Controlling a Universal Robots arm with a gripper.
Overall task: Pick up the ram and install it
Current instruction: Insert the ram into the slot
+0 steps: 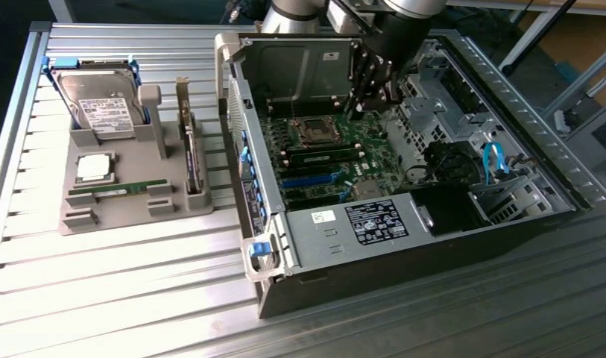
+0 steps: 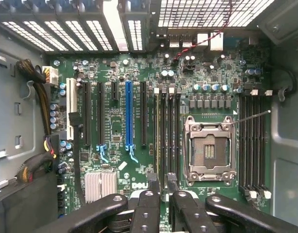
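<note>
On the exterior view's left, the ram (image 1: 118, 190) lies flat in a shallow slot of the grey holder (image 1: 133, 218) on the tabletop (image 1: 133, 298). It has close neighbours, so a grasp could go wrong. The square processor chip (image 1: 94, 168) sits just behind it, and the bracketed card (image 1: 190, 156) stands on edge to its right. An approach that drifts could nudge either one, or catch the holder's raised tabs and tip the stick out of line. The stick is thin and lies low in its groove, so a shallow pinch could slip off its edges. Further right, inside the open computer case (image 1: 282, 287), the gripper (image 1: 377, 93) hangs over the motherboard (image 2: 115, 126), well apart from the ram. Its fingers (image 2: 153, 187) are slightly parted and grasp nothing. The memory slots (image 2: 166, 131) lie right beside the open processor socket (image 2: 208, 148), so a tilted or offset insertion could scrape the board or miss the latches. The ram itself looks like a long, narrow green strip, with a pale patch near its left end that may be a label
</note>
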